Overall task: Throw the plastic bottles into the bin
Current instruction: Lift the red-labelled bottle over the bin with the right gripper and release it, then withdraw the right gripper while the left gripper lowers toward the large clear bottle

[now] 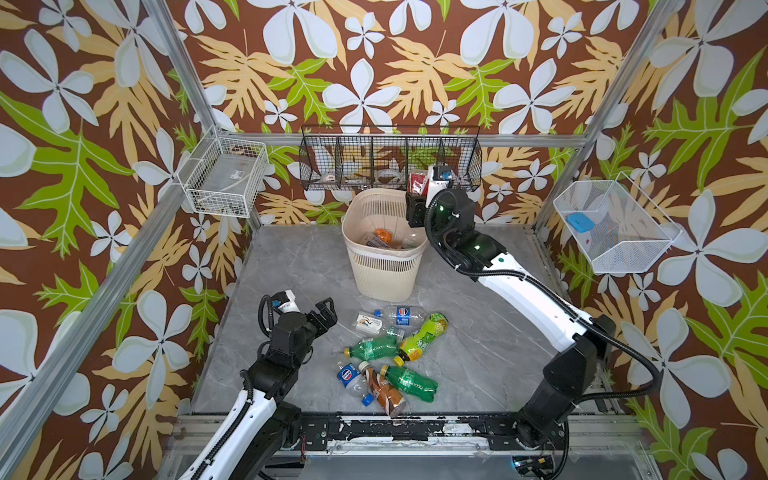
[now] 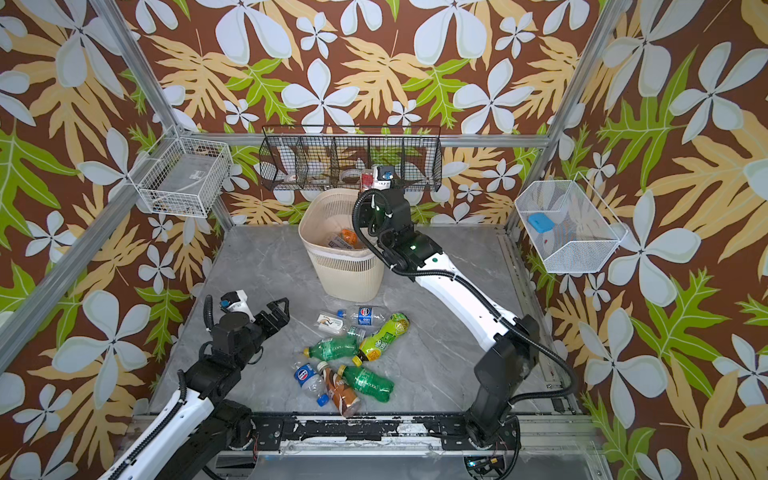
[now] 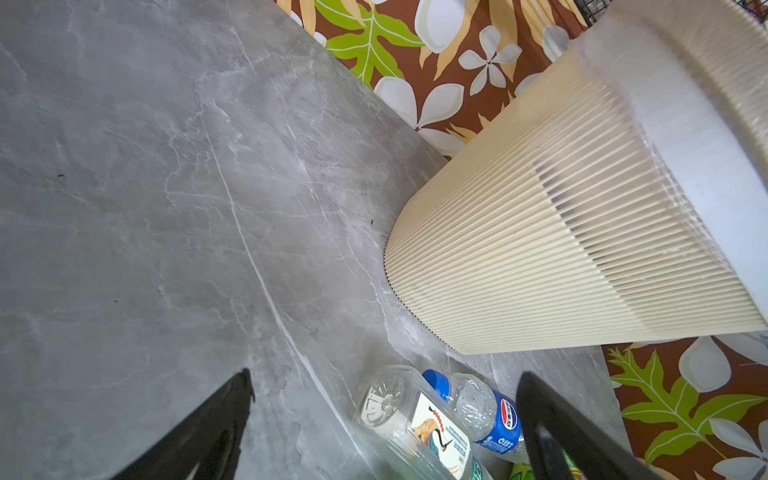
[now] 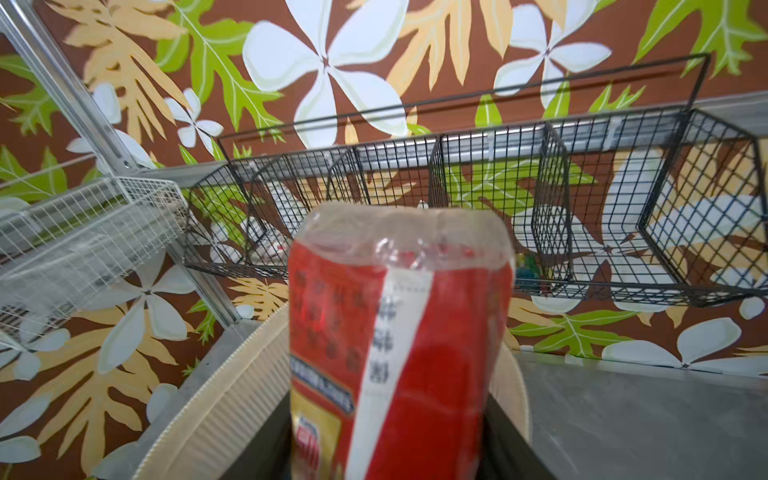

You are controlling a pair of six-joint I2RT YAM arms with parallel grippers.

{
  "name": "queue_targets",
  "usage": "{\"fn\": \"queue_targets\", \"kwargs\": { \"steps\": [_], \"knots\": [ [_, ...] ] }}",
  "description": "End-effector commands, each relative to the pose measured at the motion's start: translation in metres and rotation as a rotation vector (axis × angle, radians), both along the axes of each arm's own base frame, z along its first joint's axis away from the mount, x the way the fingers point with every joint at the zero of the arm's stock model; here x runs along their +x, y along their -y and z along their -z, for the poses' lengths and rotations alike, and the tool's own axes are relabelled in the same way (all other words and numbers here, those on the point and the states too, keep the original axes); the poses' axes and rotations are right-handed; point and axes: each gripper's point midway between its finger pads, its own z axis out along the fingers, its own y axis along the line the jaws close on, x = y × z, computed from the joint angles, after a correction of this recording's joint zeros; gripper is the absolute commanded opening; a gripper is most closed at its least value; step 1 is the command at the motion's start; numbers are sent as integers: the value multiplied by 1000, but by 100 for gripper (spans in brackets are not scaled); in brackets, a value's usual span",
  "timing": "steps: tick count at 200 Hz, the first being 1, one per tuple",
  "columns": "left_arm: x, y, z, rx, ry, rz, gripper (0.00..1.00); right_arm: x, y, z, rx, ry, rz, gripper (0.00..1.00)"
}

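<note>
Top views: left hand (image 1: 328, 312) wide open, empty, low over tabletop (image 1: 478, 345), next to loose plastic bottles (image 1: 390, 353). Right hand (image 1: 417, 195) above bin (image 1: 382, 266) rim, clamped on red-label bottle (image 1: 419, 182).
Left wrist: fingers (image 3: 552, 424) spread, bottles just ahead, bin beyond.
Right wrist: red-label bottle gripped over bin rim.

The plastic bottles (image 1: 374, 347) look glossy, the plastic bin (image 1: 384, 266) ribbed, the tabletop (image 1: 478, 353) smooth.
</note>
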Motion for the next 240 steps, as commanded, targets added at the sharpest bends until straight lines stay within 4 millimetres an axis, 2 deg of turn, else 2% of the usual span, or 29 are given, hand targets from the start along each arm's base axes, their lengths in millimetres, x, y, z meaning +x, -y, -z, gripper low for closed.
{"fn": "queue_targets", "kwargs": {
  "steps": [1,49,56,69,79,92,107,113,126,145,150,171,187,197,209,240],
  "knots": [
    [0,-3,0,5,-1,-15,100,10,-4,6,-7,-15,-45,53],
    [3,0,3,1,-10,-8,100,21,-3,23,-10,-53,-48,56],
    [4,0,2,1,-11,-8,100,22,-2,25,-13,-58,-42,63],
    [4,0,2,1,-12,-7,100,23,3,27,-11,-70,-14,85],
    [4,0,2,1,-13,-7,100,22,7,23,-5,-69,1,94],
    [5,0,3,0,-15,-9,100,16,14,10,10,-43,14,100],
    [5,1,4,-2,-19,-10,100,3,24,-7,35,2,22,100],
    [5,1,4,-3,-21,-10,100,-6,31,-14,46,20,27,100],
    [6,1,5,-6,-24,-11,100,-27,47,-17,70,36,42,100],
    [7,3,6,-10,-33,-6,100,-66,75,6,133,32,59,99],
    [7,3,6,-11,-35,-4,100,-76,82,26,145,10,64,100],
    [6,4,9,-18,-49,-3,100,-117,114,81,237,-60,114,100],
    [6,5,12,-31,-58,0,100,-135,130,106,249,-100,147,100],
    [7,8,14,-39,-63,8,100,-140,138,111,226,-116,170,100],
    [7,10,17,-46,-77,17,100,-142,141,108,191,-117,180,100],
    [3,18,22,-73,-108,53,100,-129,131,92,150,-99,164,100]
  ]
}}
